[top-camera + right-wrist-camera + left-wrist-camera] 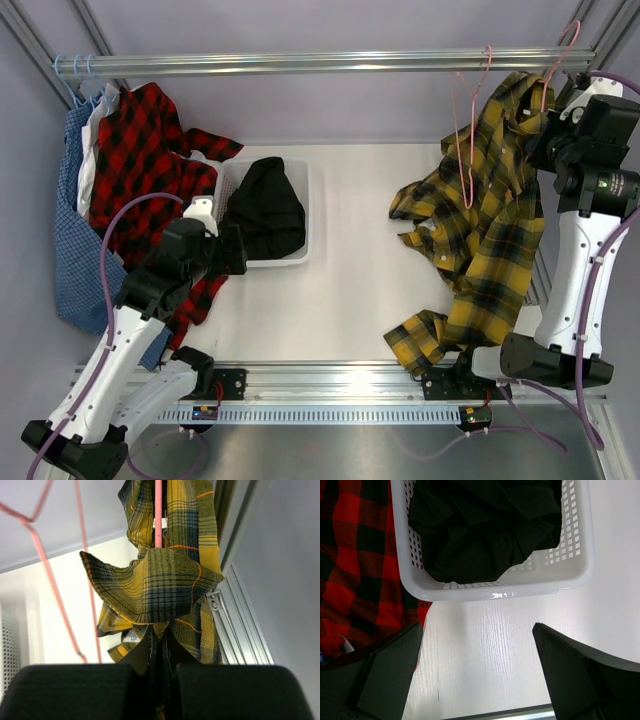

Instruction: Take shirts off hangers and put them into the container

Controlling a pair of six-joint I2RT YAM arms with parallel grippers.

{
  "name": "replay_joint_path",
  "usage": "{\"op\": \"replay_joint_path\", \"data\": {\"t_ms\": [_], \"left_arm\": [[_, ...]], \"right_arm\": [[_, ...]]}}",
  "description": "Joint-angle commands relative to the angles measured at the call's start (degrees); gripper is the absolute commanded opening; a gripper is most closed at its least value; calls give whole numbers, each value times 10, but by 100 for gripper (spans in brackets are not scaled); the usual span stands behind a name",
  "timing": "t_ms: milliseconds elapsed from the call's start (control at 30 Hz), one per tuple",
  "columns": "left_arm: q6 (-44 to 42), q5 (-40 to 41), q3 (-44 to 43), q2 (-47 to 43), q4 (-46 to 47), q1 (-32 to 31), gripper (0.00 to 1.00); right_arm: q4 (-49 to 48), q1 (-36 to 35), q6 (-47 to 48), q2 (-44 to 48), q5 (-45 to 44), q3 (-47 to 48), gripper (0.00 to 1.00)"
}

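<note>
right fingers (pixel 143 655) clamp the yellow plaid shirt (pixel 150 590); left fingers (pixel 390 675) spread wide near the white basket (pixel 495 589).

I can read no words, numbers or brand names anywhere here. My right arm (pixel 585 190) carries a small pale marking on its black joint housing, but it is too tiny to make out.

White left arm (pixel 115 350), white right arm (pixel 572 270), black joints, purple cables (pixel 152 197), black pincer fingers (pixel 390 675)
</note>
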State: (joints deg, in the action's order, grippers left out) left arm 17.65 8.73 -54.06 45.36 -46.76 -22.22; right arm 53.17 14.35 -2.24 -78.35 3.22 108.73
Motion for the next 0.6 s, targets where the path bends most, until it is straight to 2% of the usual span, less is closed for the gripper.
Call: {"op": "replay_joint_path", "data": {"t_ms": [0,267,567], "left_arm": [[-2,-8,-8,-1,18,-3,99],[-6,-21,-26,21,7,-11,99],[-13,-37,-68,69,4,-29,99]], "right_arm": [[-54,-1,-2,45,46,22,0],[-41,-1,-43,171,80,-172,0],[75,-1,-116,297,118,-319,0]]}}
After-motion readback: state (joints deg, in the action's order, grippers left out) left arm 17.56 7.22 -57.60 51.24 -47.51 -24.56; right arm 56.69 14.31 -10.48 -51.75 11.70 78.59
